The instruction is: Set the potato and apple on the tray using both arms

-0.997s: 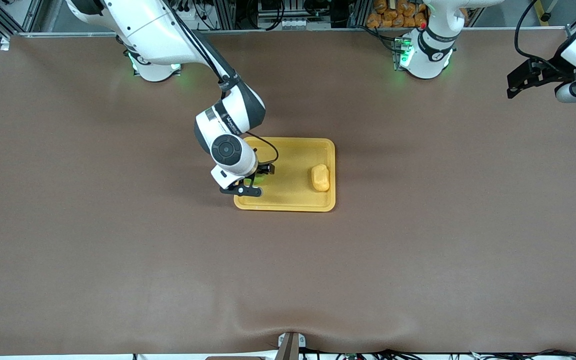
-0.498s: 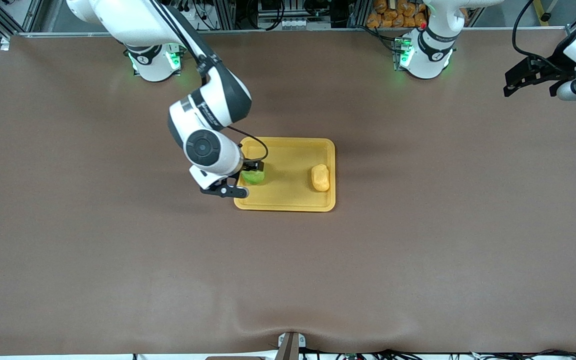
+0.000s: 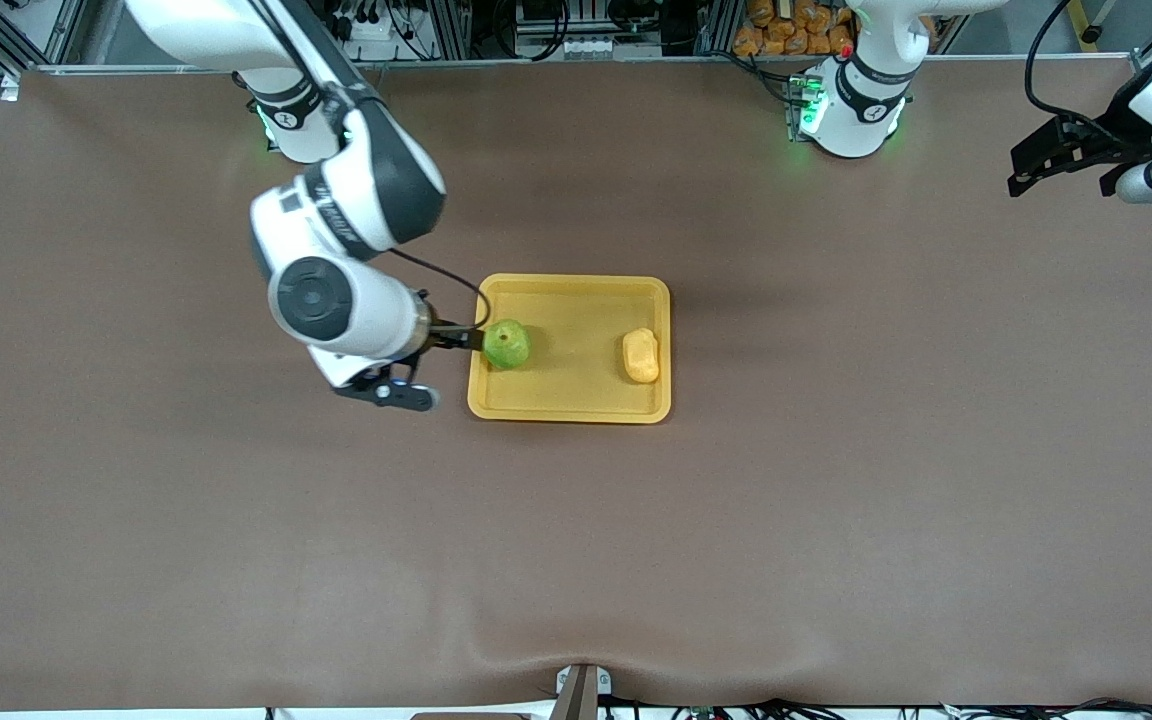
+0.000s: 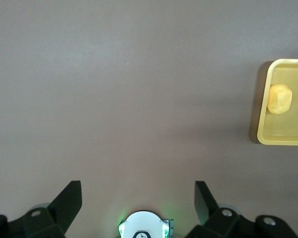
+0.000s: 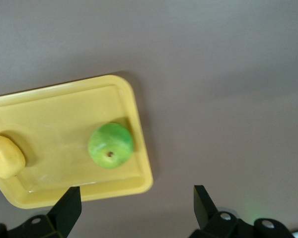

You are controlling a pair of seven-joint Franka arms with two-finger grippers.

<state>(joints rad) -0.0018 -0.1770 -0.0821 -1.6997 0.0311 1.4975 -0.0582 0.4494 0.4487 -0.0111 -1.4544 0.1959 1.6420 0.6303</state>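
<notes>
Tray [image 3: 570, 409]: yellow-orange, flat on the brown worktop [image 3: 836, 500] around its middle, somewhat closer to the edge where the arm bases stand than to the camera's edge; long sides run along the table's length
Apple [image 3: 506, 344]: green, sitting in the tray at the end toward the right arm, close to that short rim, stem dimple turned up; nothing is touching it
Potato [image 3: 641, 355]: yellow lump lying in the same tray at the end toward the left arm, just inside the rim, well apart from the apple
Right arm: reaches out from its base at the top edge, elbow bent, forearm angled down, wrist hanging over bare worktop just beside the tray's short edge
Right gripper [image 5: 134, 206]: up in the air over the worktop next to the tray's short edge, pointing down; in the right wrist view its two black fingers [image 5: 67, 208] stand wide apart with nothing between them, the apple and tray showing past them
Left arm: folded up and waiting out over the corner of the worktop at its own end, near the base-side edge
Left gripper [image 4: 138, 203]: held high over bare worktop, aimed downward; in the left wrist view its fingers [image 4: 204, 202] are spread wide and empty, the tray end with the potato visible well off
</notes>
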